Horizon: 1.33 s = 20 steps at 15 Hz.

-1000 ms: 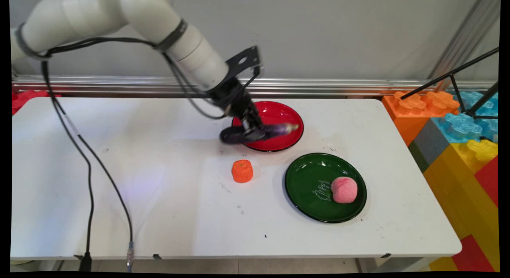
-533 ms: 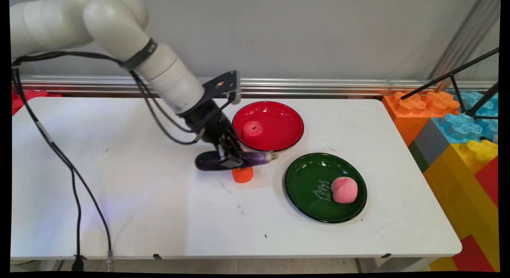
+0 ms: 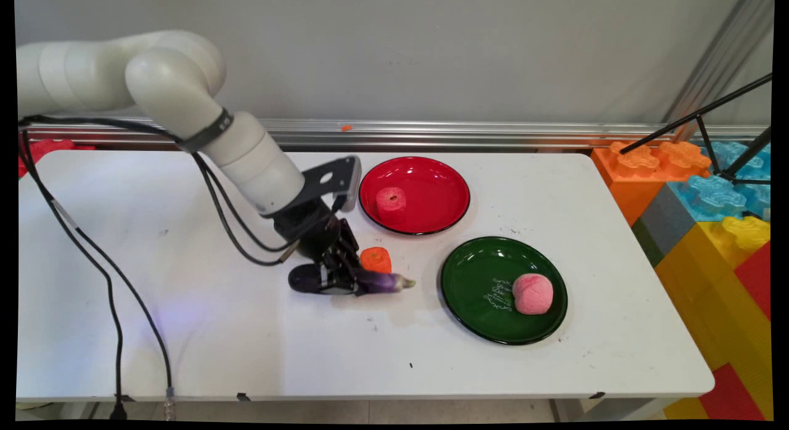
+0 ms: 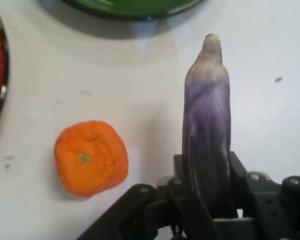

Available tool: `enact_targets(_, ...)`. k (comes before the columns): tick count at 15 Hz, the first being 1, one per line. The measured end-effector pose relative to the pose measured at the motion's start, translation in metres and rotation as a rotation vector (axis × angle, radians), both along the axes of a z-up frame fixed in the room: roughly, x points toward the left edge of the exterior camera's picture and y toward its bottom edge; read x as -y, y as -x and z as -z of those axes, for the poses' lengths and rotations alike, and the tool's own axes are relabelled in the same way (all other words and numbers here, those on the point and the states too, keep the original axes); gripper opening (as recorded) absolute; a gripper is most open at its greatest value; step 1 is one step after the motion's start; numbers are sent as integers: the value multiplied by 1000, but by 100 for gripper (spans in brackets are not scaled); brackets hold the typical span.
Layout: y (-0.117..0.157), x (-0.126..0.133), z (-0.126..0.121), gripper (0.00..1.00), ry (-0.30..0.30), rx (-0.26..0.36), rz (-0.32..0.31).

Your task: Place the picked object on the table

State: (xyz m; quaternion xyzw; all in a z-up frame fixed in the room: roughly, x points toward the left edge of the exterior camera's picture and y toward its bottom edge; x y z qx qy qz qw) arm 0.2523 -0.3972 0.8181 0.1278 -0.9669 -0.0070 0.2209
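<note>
**Eggplant gripped low beside the orange**

While you look down the hand view, your black two-finger gripper (image 4: 208,200) is closed around a long purple toy eggplant (image 3: 376,282), held lengthwise just above the white table (image 3: 185,331). A soft orange toy fruit (image 3: 376,259) sits just beside it, in front of the red plate (image 3: 444,171) and left of the green plate (image 3: 468,294).

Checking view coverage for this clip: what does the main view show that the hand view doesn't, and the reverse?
Only the main view shows the pink fruit on the green plate, the red piece in the red plate, and the arm's cables. Only the hand view shows the orange's green dimple and the eggplant's pale tip close up. Both show the gripper shut on the eggplant beside the orange.
</note>
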Motion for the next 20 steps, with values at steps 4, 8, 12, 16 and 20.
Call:
enact_targets(4,-6,-6,23,0,-4,26,46)
enact_targets(8,-10,-11,36,0,-7,40,74)
enact_targets(12,-12,-13,44,0,1,47,107)
enact_targets(16,-12,-14,47,100,10,47,134)
enact_targets(20,-8,-10,39,100,13,28,127)
